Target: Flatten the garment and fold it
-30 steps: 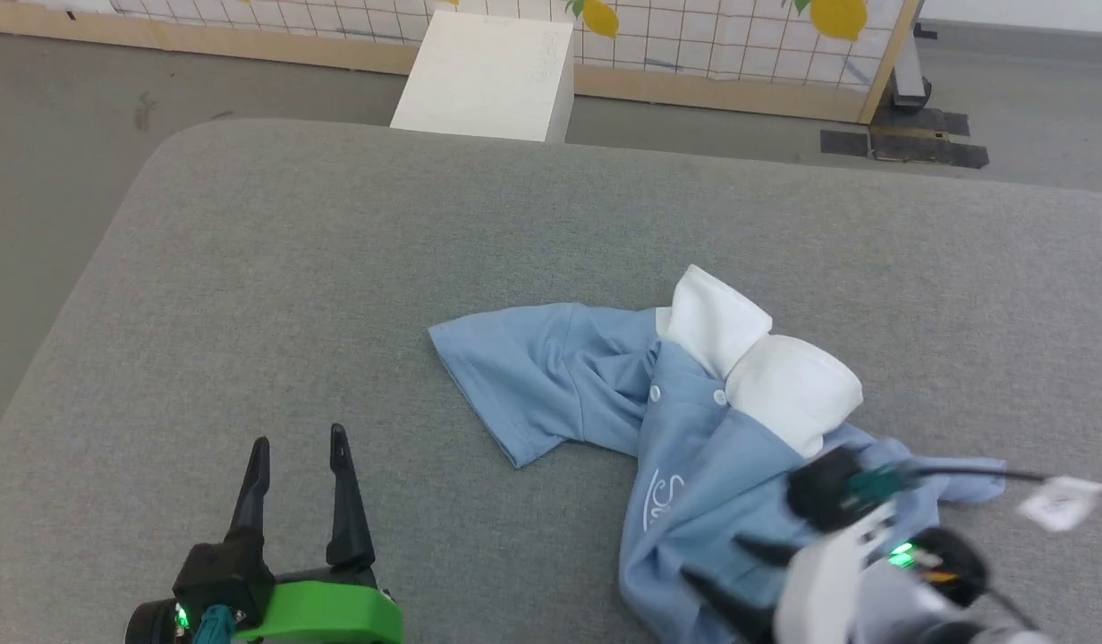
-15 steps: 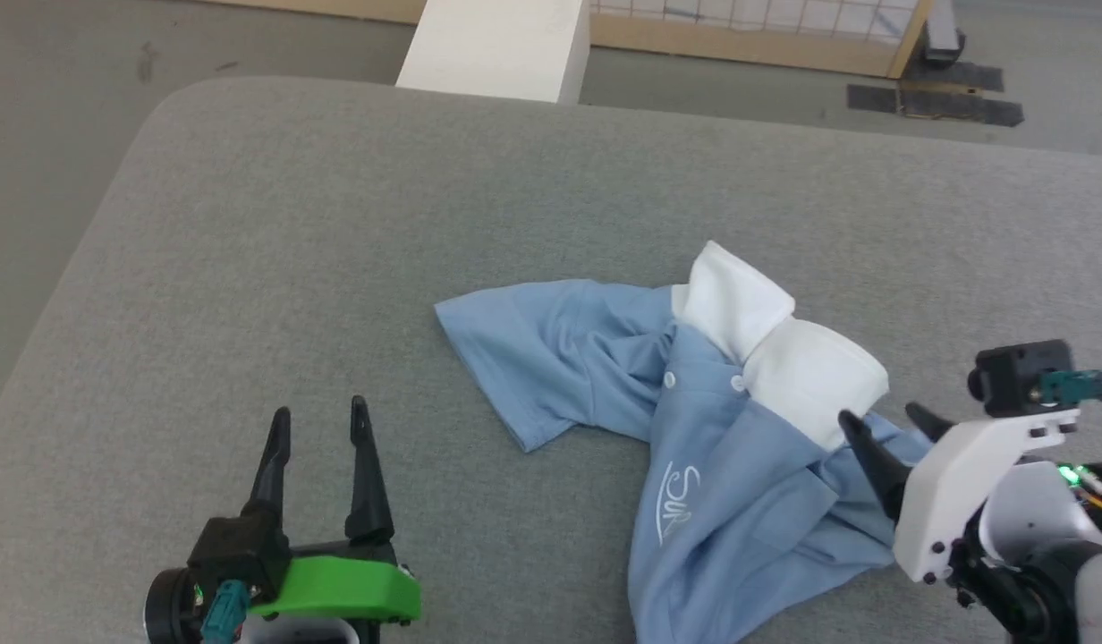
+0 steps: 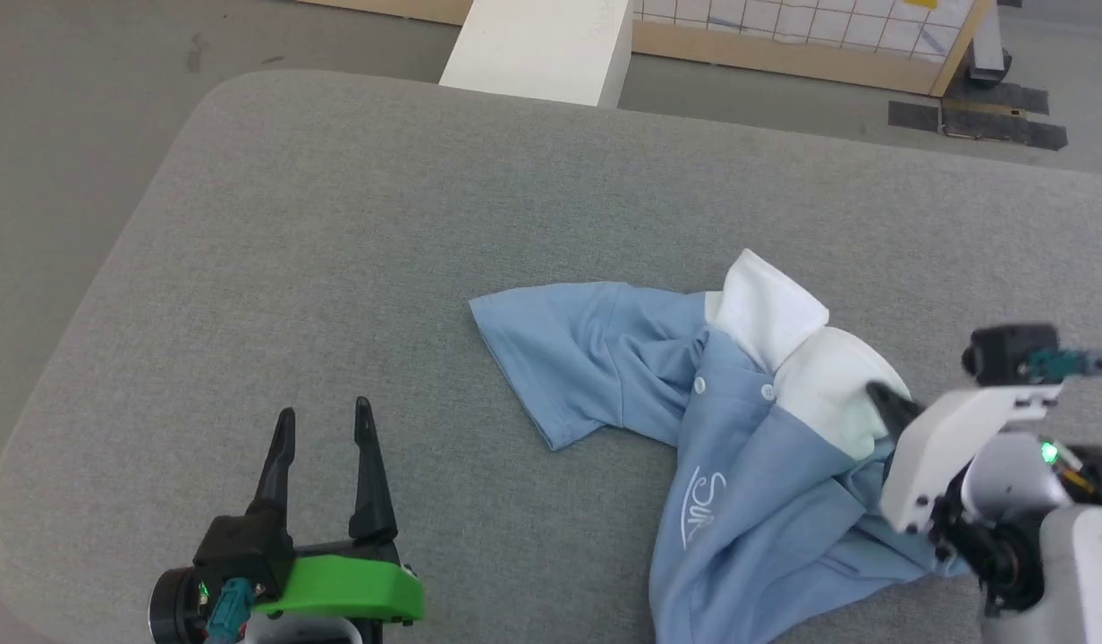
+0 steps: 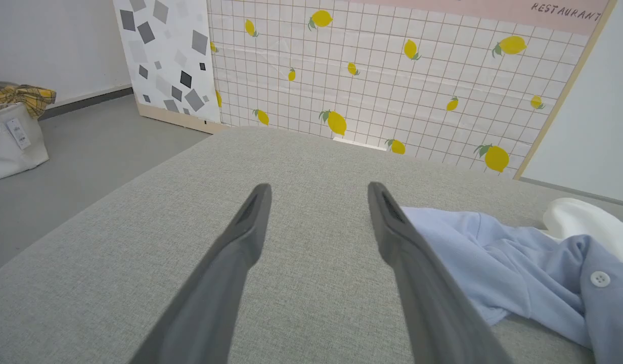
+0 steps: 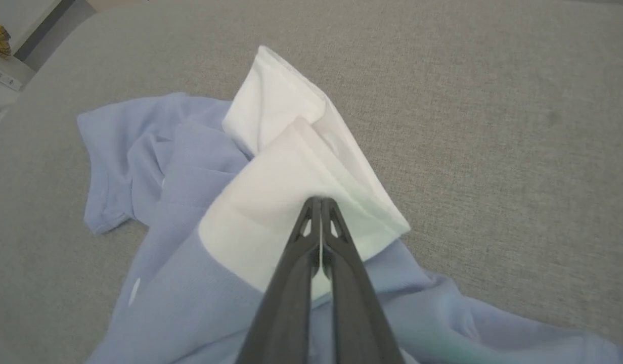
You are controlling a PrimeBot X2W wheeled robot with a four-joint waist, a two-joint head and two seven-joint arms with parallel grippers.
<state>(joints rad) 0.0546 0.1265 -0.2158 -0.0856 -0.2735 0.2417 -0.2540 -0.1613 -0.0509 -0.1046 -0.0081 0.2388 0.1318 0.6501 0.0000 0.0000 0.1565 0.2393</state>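
Flattening: your right gripper, pressed together, is perhaps pinching the garment's collar; left gripper is hovering spread; next, pull outward.

In the head view, the garment ran off the bottom edge, and its right side lay hidden behind the right gripper. The script logo was partly lost in a fold and could not be read. In the right wrist view, whether the closed jaws pinched any cloth of the collar could not be determined.
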